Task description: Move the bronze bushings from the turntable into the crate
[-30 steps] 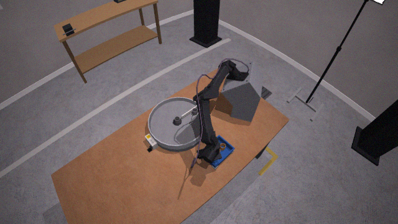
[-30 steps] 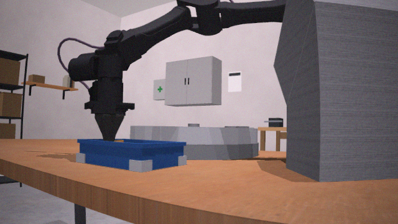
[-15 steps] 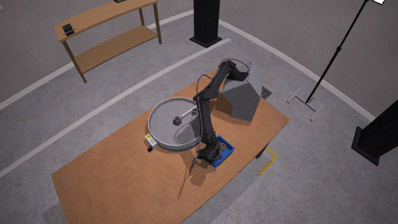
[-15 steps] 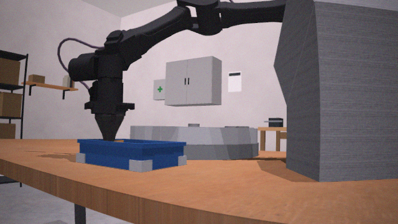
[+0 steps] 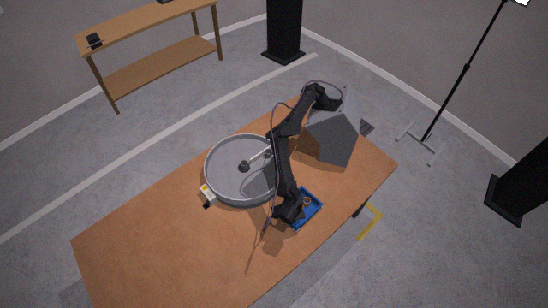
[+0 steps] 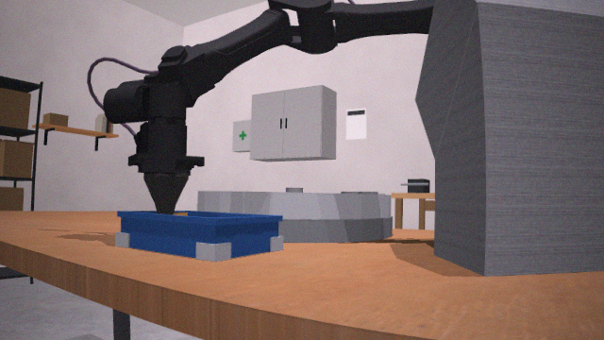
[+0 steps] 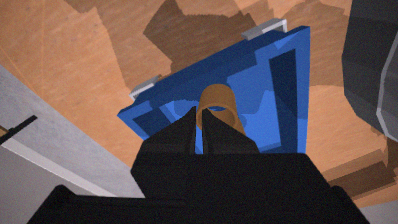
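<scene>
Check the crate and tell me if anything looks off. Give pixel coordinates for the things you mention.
Nothing stands out: the blue crate (image 5: 318, 204) (image 6: 167, 233) (image 7: 302, 90) looks level, seated within its visible corner guides (image 6: 213, 251) (image 7: 265, 30), with no visible damage.

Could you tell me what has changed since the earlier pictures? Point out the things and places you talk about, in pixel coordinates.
Nothing visibly: the gripper (image 5: 294, 214) (image 6: 165, 212) (image 7: 199, 111) stays lowered into the crate (image 5: 316, 210) (image 6: 165, 233) (image 7: 303, 100) by the bronze bushing (image 5: 306, 198) (image 6: 181, 213) (image 7: 215, 94); crate and turntable (image 5: 240, 203) (image 6: 321, 205) (image 7: 362, 75) look unmoved. Whether the bushing is gripped, I cannot tell.
</scene>
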{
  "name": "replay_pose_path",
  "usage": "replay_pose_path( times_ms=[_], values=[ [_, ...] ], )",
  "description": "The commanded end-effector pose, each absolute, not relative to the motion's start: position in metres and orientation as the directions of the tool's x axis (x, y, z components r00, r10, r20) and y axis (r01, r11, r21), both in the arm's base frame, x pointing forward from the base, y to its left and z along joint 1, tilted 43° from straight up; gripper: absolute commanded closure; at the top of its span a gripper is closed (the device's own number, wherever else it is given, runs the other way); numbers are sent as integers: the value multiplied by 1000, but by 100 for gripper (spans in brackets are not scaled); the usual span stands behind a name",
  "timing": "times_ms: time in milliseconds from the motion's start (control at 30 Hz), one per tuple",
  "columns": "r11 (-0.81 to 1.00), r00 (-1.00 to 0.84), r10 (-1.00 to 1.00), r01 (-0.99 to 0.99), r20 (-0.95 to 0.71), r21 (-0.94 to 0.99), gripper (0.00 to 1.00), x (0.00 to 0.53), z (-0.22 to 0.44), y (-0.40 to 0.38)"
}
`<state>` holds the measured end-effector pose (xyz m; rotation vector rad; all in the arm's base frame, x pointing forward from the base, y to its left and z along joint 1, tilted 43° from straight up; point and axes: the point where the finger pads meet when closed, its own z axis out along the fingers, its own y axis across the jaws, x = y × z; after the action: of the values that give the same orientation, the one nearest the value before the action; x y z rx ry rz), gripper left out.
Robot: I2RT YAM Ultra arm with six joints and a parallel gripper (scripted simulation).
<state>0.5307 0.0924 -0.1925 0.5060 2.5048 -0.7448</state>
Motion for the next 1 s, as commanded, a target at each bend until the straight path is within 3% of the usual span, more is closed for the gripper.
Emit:
replay_pose_path(
  times_ms=[0, 967],
  values=[
    [809, -790, 190, 463, -582, -364, 100, 544, -166, 122],
    [805, -807, 180, 450, -562, -387, 100, 540, -176, 120]
  ],
)
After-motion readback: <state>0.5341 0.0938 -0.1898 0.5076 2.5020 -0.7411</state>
